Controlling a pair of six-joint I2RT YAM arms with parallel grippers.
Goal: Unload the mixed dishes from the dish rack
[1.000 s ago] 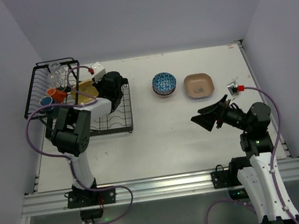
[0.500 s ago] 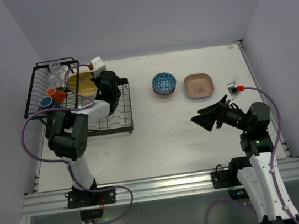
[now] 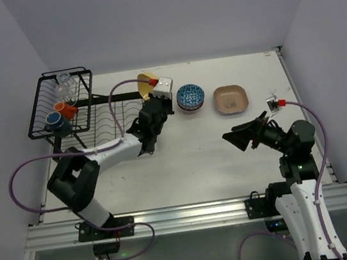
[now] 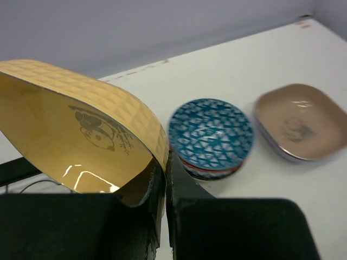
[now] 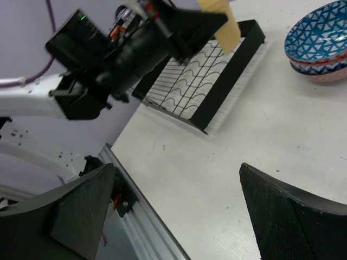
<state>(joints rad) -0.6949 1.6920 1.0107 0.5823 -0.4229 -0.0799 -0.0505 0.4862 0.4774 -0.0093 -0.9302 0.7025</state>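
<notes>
My left gripper (image 3: 149,93) is shut on the rim of the yellow plate (image 3: 147,82), holding it on edge above the table, right of the dish rack (image 3: 120,121). In the left wrist view the plate (image 4: 81,141) fills the left and my gripper (image 4: 164,179) pinches its edge. The blue-white bowl (image 3: 190,96), stacked on a reddish one, and the tan plate (image 3: 230,98) sit on the table. The orange mug (image 3: 62,109), dark mug (image 3: 57,123) and clear glasses (image 3: 64,86) stay in the raised basket. My right gripper (image 3: 242,134) is open and empty at mid-right.
The rack's flat slotted tray (image 5: 209,81) holds no dishes. The table's near edge is an aluminium rail (image 3: 186,217). Purple-grey walls close in at the back and both sides.
My left arm lifted the yellow plate out of the rack and carried it right, to beside the blue-white bowl. The right arm has not moved.
</notes>
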